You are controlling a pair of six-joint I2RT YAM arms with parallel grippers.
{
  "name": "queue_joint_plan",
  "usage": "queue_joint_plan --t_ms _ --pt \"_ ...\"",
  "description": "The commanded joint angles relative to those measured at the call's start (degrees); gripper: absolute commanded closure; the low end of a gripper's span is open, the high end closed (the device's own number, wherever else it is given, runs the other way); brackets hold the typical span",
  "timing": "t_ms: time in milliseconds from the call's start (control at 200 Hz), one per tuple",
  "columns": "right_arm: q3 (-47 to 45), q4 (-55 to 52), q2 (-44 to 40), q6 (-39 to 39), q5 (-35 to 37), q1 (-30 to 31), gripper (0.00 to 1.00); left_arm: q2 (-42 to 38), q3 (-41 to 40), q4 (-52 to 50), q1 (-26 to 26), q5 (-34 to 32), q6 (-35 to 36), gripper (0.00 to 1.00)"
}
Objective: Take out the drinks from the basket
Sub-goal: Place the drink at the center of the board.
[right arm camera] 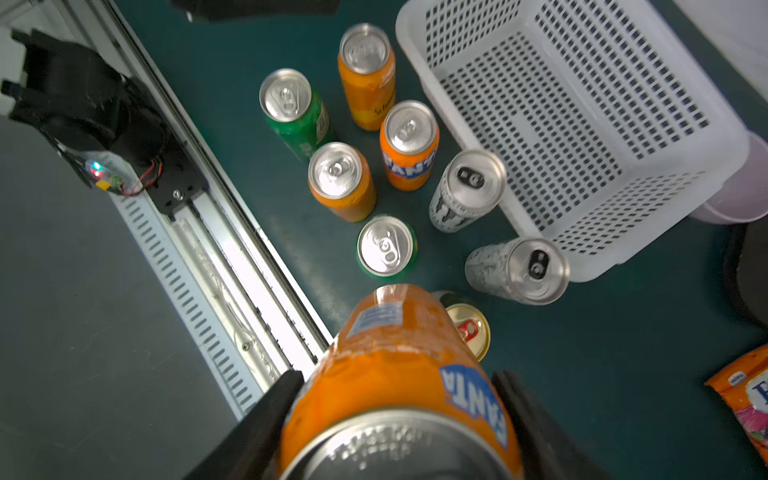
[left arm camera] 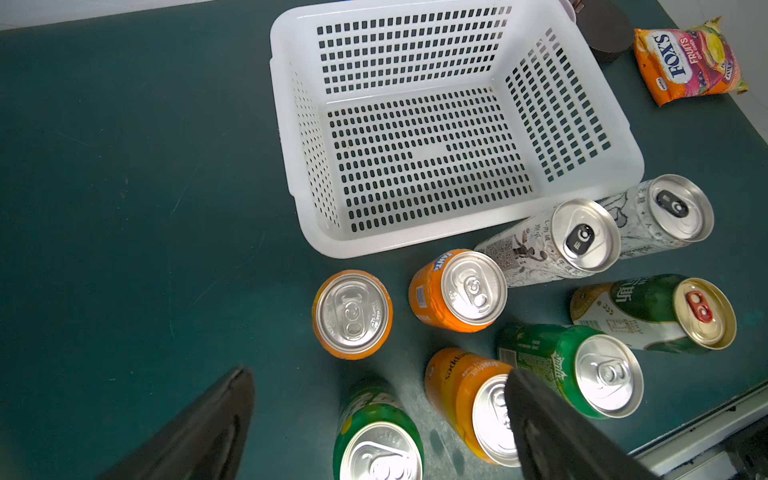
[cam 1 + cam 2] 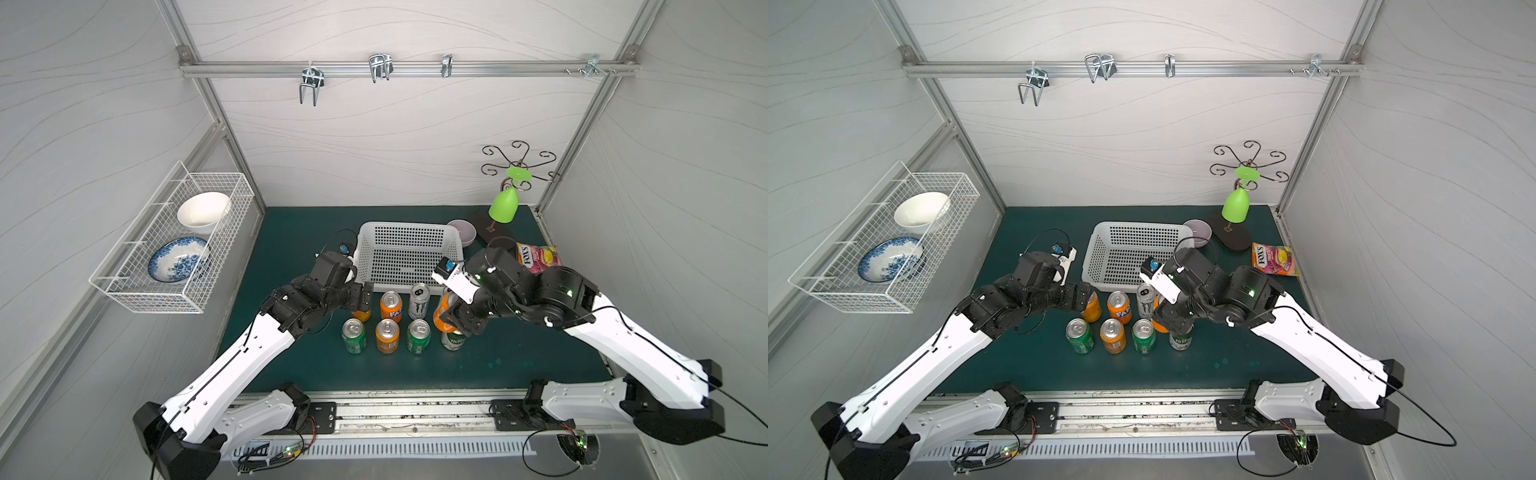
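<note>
Right gripper (image 1: 395, 386) pinching an orange Fanta can (image 1: 390, 340) (lifted over the gold-topped can (image 1: 471, 328)), left gripper (image 2: 380, 376) spread wide above standing cans (image 2: 352, 313), white basket (image 2: 415, 245) just behind

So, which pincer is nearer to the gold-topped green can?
Right. The right pincer, shut on an orange Fanta can, hangs close above the gold-topped can; the left pincer stands open at the opposite end of the group.
</note>
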Motion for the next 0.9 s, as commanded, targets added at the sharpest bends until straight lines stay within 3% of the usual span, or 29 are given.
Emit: queue_joint_plan --t_ms 0,400,890 --pt "-4.28 4.22 -2.22 4.17 2.65 2.14 0.4 0.64 1.65 2.22 0.42 0.31 0.25 0.02" --pt "-23.86 23.01 -6.59 6.95 -0.97 4.47 0.41 1.53 1.92 1.96 0.52 -0.21 0.33 0.02" --pt "-34.59 32.79 -2.1 7.66 -0.34 5.44 0.41 1.91 2.11 1.6 0.61 -0.55 0.33 0.02"
